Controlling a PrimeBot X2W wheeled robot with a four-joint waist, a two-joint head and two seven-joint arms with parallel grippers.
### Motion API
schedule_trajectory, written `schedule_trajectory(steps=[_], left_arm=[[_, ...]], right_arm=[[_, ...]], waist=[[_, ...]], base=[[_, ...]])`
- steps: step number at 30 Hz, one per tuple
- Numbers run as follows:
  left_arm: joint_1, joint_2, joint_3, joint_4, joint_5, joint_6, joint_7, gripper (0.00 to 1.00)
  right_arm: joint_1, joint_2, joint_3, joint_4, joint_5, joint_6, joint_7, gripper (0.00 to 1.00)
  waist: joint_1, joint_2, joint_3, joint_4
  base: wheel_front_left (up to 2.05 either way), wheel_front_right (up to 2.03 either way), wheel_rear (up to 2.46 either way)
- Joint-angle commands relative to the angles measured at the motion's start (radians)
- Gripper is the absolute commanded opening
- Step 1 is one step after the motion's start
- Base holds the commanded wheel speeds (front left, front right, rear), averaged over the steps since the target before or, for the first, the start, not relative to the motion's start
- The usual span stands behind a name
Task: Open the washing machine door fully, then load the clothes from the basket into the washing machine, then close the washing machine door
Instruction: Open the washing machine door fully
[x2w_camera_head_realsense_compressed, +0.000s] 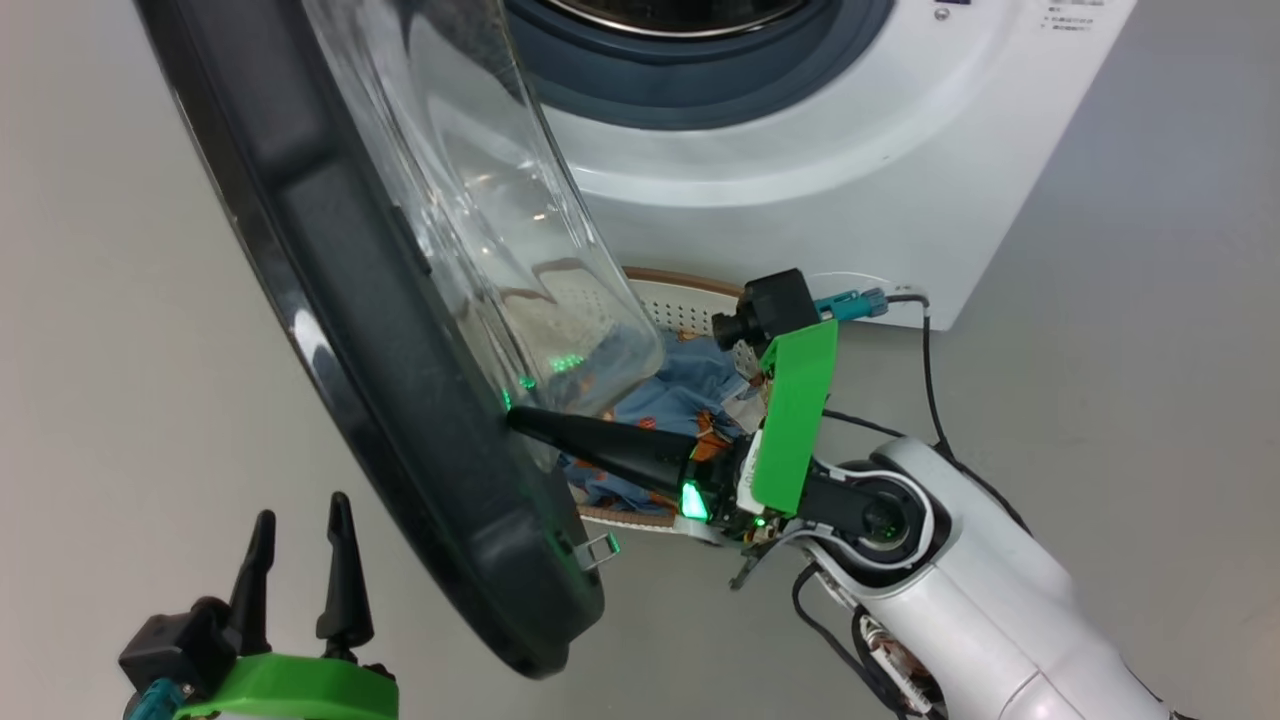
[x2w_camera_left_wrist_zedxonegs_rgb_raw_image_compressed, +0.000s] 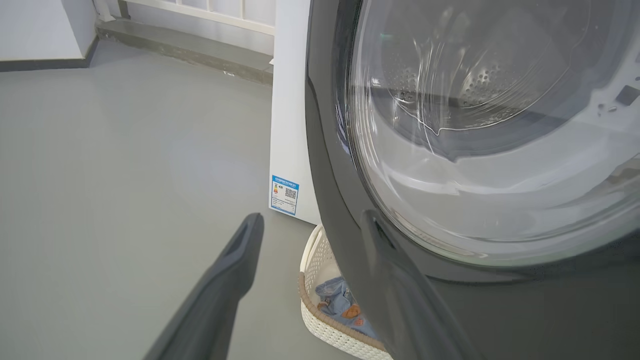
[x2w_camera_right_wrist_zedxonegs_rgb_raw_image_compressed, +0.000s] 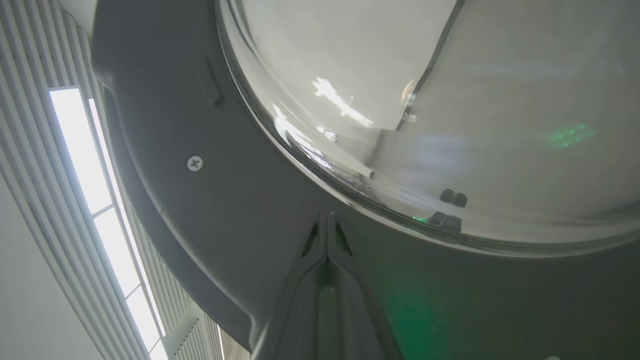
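Note:
The washing machine door (x2w_camera_head_realsense_compressed: 400, 330) stands swung out from the white washing machine (x2w_camera_head_realsense_compressed: 800, 170), its black rim and clear glass bowl facing right. My right gripper (x2w_camera_head_realsense_compressed: 512, 418) is shut, its joined tips pressed against the inner side of the rim (x2w_camera_right_wrist_zedxonegs_rgb_raw_image_compressed: 250, 210) just below the glass. Behind it the basket (x2w_camera_head_realsense_compressed: 680, 300) sits on the floor before the machine, holding the light blue clothes (x2w_camera_head_realsense_compressed: 680, 395). My left gripper (x2w_camera_head_realsense_compressed: 300, 530) stands open at the lower left, outside the door (x2w_camera_left_wrist_zedxonegs_rgb_raw_image_compressed: 450, 150), holding nothing. The basket (x2w_camera_left_wrist_zedxonegs_rgb_raw_image_compressed: 312, 310) and clothes (x2w_camera_left_wrist_zedxonegs_rgb_raw_image_compressed: 335, 295) peek below the door there.
Grey floor spreads to the left of the door (x2w_camera_head_realsense_compressed: 120, 350). A black cable (x2w_camera_head_realsense_compressed: 930, 380) runs from my right wrist across the floor beside the machine. A blue label (x2w_camera_left_wrist_zedxonegs_rgb_raw_image_compressed: 284, 194) is on the machine's side. A low step (x2w_camera_left_wrist_zedxonegs_rgb_raw_image_compressed: 190, 47) lines the far wall.

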Motion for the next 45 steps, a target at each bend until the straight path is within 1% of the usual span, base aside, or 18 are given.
schedule_trajectory(steps=[1,12,19,22,23,24,25,26,27,28,30,34,37,41,42,45], left_arm=[[0.012,0.020,0.030,-0.023,-0.007,0.011,-0.009,1.00],[0.019,0.020,0.032,-0.023,-0.011,0.014,-0.009,1.00],[0.025,0.020,0.060,-0.012,0.002,0.009,-0.009,1.00],[0.030,0.020,0.082,-0.006,0.015,0.004,-0.009,1.00],[0.032,0.020,0.091,-0.005,0.021,0.002,-0.009,1.00],[0.033,0.020,0.100,-0.005,0.026,0.000,-0.009,1.00],[0.034,0.020,0.109,-0.004,0.031,-0.002,-0.009,1.00],[0.035,0.020,0.118,-0.004,0.035,-0.003,-0.009,1.00],[0.035,0.020,0.127,-0.003,0.038,-0.005,-0.009,1.00],[0.035,0.020,0.127,-0.003,0.038,-0.005,-0.009,1.00],[0.032,0.020,0.147,-0.002,0.046,-0.007,-0.009,1.00],[0.033,0.020,0.180,-0.002,0.063,-0.015,-0.009,1.00],[0.043,0.020,0.202,0.000,0.076,-0.022,-0.009,1.00],[0.057,0.020,0.224,0.006,0.092,-0.030,-0.009,1.00],[0.060,0.020,0.226,0.007,0.095,-0.031,-0.009,1.00],[0.068,0.020,0.229,0.009,0.102,-0.033,-0.009,1.00]], right_arm=[[0.025,0.039,0.027,-0.025,0.011,0.002,-0.006,0.00],[0.032,0.039,0.102,-0.011,0.051,0.002,-0.079,0.00],[0.048,0.039,0.096,0.002,0.053,0.002,-0.127,0.00],[0.058,0.039,0.074,-0.006,0.029,0.002,-0.149,0.00],[0.063,0.039,0.064,-0.011,0.016,0.002,-0.155,0.08],[0.068,0.039,0.050,-0.018,-0.008,0.002,-0.166,0.24],[0.072,0.039,0.031,-0.030,-0.051,0.002,-0.189,0.45],[0.083,0.039,0.009,-0.044,-0.090,0.002,-0.218,0.84],[0.095,0.036,-0.010,-0.056,-0.128,0.002,-0.241,1.00],[0.095,0.036,-0.010,-0.056,-0.128,0.002,-0.241,1.00],[0.120,0.014,-0.046,-0.087,-0.210,0.002,-0.305,1.00],[0.168,-0.056,-0.094,-0.137,-0.335,0.002,-0.465,1.00],[0.200,-0.117,-0.092,-0.162,-0.408,0.002,-0.601,1.00],[0.235,-0.212,-0.064,-0.135,-0.508,0.002,-0.807,1.00],[0.245,-0.237,-0.060,-0.116,-0.532,0.002,-0.843,1.00],[0.289,-0.294,-0.084,-0.077,-0.591,0.002,-0.882,1.00]], waist=[[0.0000,0.0000,-0.011,0.011],[0.0000,0.0000,-0.035,0.026],[0.0000,0.0000,-0.067,0.009],[0.0000,0.0000,-0.083,-0.009],[0.0000,0.0000,-0.088,-0.016],[0.0000,0.0000,-0.094,-0.023],[0.0000,0.0000,-0.100,-0.029],[0.0000,0.0000,-0.105,-0.034],[0.0000,0.0000,-0.108,-0.040],[0.0000,0.0000,-0.108,-0.040],[0.0000,0.0000,-0.117,-0.055],[0.0000,0.0000,-0.135,-0.094],[0.0000,0.0000,-0.150,-0.129],[0.0000,0.0000,-0.170,-0.169],[0.0000,0.0000,-0.176,-0.176],[0.0000,0.0000,-0.190,-0.187]], base=[[0.00,0.00,0.00],[0.00,0.00,0.00],[0.00,0.00,0.00],[0.00,0.00,0.00],[0.00,0.00,0.00],[0.00,0.00,0.00],[0.00,0.00,0.00],[0.00,0.00,0.00],[0.00,0.00,0.00],[0.00,0.00,0.00],[0.00,0.00,0.00],[0.00,0.00,0.00],[0.00,0.00,0.00],[0.00,0.00,0.00],[0.00,0.00,0.00],[0.00,0.00,0.00]])
